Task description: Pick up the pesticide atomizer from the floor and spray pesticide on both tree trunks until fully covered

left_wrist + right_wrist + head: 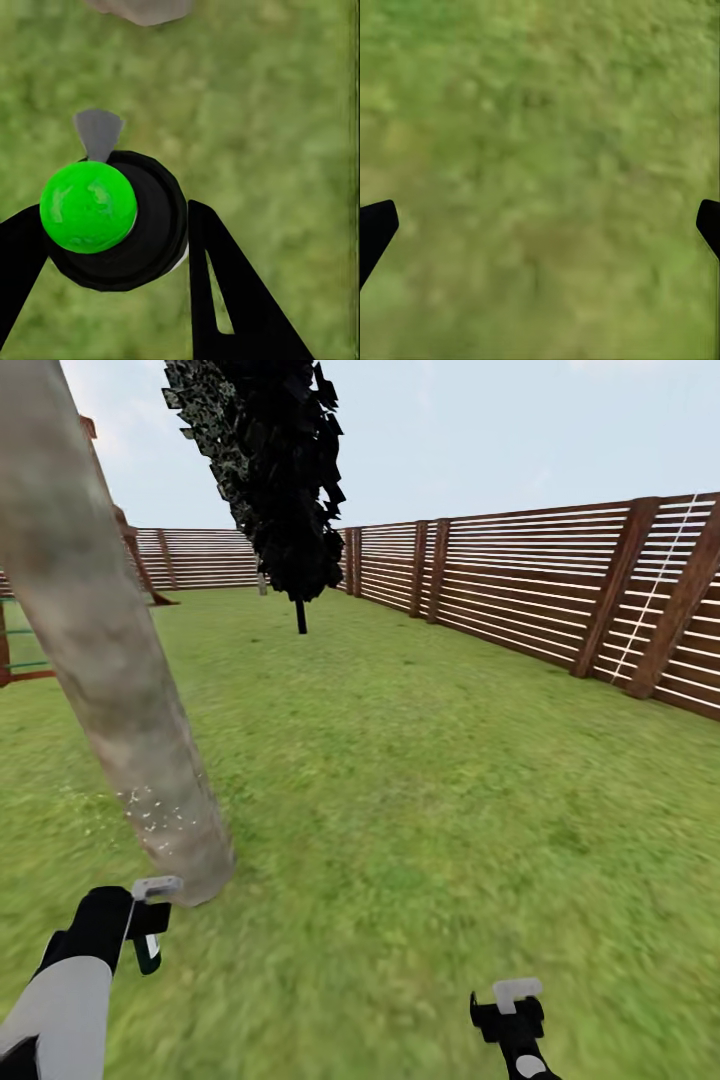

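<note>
The left hand (148, 920) hangs low over the lawn (420, 790), clenched around the pesticide atomizer (112, 217); from the left wrist view its black body sits between the two dark fingers (225, 285), its bright green round cap uppermost and a small grey nozzle sticking out ahead of the hand toward the tree. Just ahead of that hand, almost touching it in the head view, rises the tree trunk (110, 660), a thick, mottled beige-grey column that leans away to the left as it climbs. White specks of pesticide (150, 815) dot the bark near its base, only on that low patch. Farther off, beyond the hand and to its right, stands a dark, narrow tree (275, 470), with the brown slatted fence (540, 595) running behind it. Over to the right, the right hand (510, 1010) hovers above bare grass, well apart from the trunk, its fingers spread wide and released.
</note>
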### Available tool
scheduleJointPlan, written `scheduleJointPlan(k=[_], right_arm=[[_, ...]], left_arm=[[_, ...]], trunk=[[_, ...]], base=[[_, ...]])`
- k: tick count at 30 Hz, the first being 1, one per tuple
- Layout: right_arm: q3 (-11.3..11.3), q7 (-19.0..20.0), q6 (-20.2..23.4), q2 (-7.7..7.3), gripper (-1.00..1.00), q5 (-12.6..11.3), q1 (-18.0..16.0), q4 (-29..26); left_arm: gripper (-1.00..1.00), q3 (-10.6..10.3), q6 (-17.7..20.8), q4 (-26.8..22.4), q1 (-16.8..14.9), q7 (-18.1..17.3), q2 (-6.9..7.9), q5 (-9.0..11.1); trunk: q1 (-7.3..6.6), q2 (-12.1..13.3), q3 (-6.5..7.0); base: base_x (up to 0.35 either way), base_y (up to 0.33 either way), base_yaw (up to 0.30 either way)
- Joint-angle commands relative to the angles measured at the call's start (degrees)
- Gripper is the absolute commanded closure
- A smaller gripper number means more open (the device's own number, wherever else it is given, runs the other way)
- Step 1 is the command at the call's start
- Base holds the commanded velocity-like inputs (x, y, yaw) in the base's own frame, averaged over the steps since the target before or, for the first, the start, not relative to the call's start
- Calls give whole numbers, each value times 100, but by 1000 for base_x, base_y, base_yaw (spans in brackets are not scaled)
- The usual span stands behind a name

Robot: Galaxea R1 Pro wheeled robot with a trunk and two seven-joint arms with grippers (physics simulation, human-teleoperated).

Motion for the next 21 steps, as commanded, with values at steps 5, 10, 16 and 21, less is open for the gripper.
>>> scheduleJointPlan(k=[5,10,16,21], right_arm=[[-44,-19,-16,3,-100,62,-3,12],[-44,-19,-16,2,-100,62,-1,7],[-44,-23,-16,3,-100,62,-5,6],[-44,-21,-16,3,-100,62,-1,6]], left_arm=[[100,40,-1,-9,-6,-51,-39,-53],[100,49,-4,-14,-6,-35,-42,-53],[100,49,-6,-11,-6,-17,-38,-55],[100,49,-7,-9,-6,-16,-48,-52]], trunk=[[1,-2,-5],[1,-2,-5],[1,-2,-5],[1,-2,-5]], base=[[204,-216,3],[143,-248,0],[149,-250,160],[196,-233,275]])
